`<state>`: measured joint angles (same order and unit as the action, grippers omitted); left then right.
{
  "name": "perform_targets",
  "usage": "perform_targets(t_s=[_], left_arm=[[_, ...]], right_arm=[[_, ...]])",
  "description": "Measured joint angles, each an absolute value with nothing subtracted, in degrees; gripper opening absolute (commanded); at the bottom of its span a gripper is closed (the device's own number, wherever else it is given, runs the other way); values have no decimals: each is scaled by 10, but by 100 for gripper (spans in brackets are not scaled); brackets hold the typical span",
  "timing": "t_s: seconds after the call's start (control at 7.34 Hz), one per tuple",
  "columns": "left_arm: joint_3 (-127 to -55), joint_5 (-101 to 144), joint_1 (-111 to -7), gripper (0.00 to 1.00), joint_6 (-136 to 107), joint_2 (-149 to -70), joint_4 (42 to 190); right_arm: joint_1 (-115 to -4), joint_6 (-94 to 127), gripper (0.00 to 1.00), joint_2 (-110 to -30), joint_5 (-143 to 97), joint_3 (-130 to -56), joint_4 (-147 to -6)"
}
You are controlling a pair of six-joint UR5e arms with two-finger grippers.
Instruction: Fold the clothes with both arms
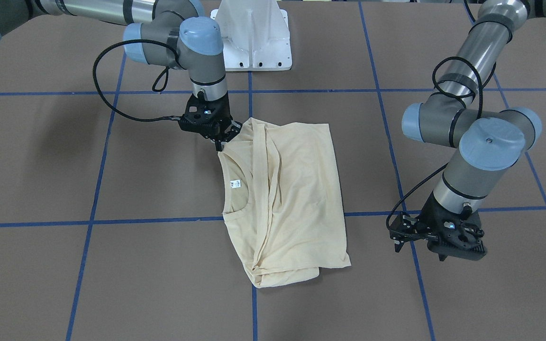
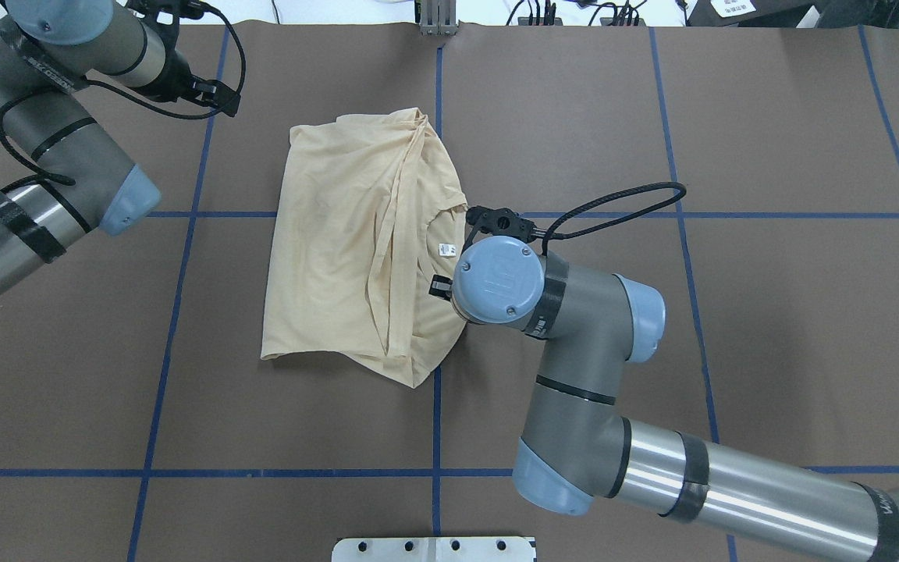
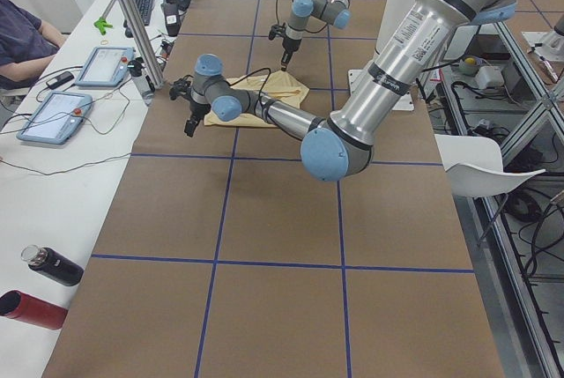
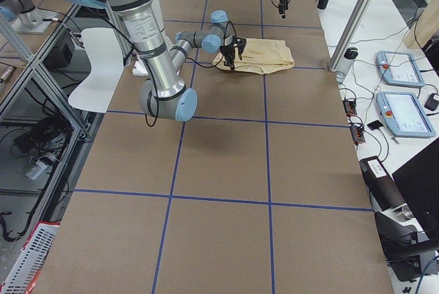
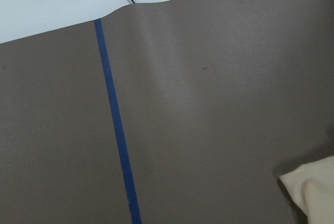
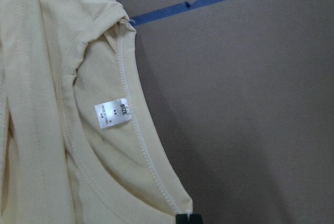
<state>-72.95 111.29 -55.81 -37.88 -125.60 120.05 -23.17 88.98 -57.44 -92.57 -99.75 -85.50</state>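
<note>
Closest to the lens in the right wrist view is the round neckline of a pale cream T-shirt of thin fabric (image 6: pixel 36 51), with a small white rectangular neck label (image 6: pixel 112 114) sewn just inside the collar. At the bottom edge of that frame the black two-finger right gripper (image 6: pixel 188 219) has its jaws closed together on the stitched edge of the shirt beside the neck opening. From the front-facing camera this gripper sits at the garment's upper left corner. It hangs from the grey-metal right arm with light-blue joint caps (image 1: pixel 206 66), which enters from the upper left of the frame.

The shirt lies near the middle of the brown paper-covered bench (image 1: pixel 40 166), folded into a rough rectangle. Its neck opening faces the left of the front view, and long creased ridges of fabric run down its length. It straddles a crossing of the blue tape lines (image 1: pixel 159 220) that grid the bench, and its lowest corner in that view is bunched.

At the lower right of the front view the black two-finger left gripper (image 1: pixel 420 251) hangs over bare bench, well apart from the shirt. Its jaws stand apart and hold nothing. The matching grey-metal left arm (image 1: pixel 432 123) reaches it from the upper right. That arm's wrist view shows bench, one tape line and a cream corner of the shirt at the lower right of the frame.

A white bolted pedestal base (image 1: pixel 254 38) stands at the top centre of the front view.
</note>
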Motion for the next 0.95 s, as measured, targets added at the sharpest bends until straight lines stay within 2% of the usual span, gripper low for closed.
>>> perform_targets(t_s=[0.27,0.54,0.95], left_arm=[[-731,1114,-558,100,-385,-1256,1200],[-731,1114,-557,100,-385,-1255,1200],[-735,1115,-556,100,-384,-1246,1201]], right_arm=[[-220,887,0,-629,-923,-1047,-857],[-210,887,99,-655,-914,-1067,-857],[-200,881,100,-643,-903,-1063,-862]])
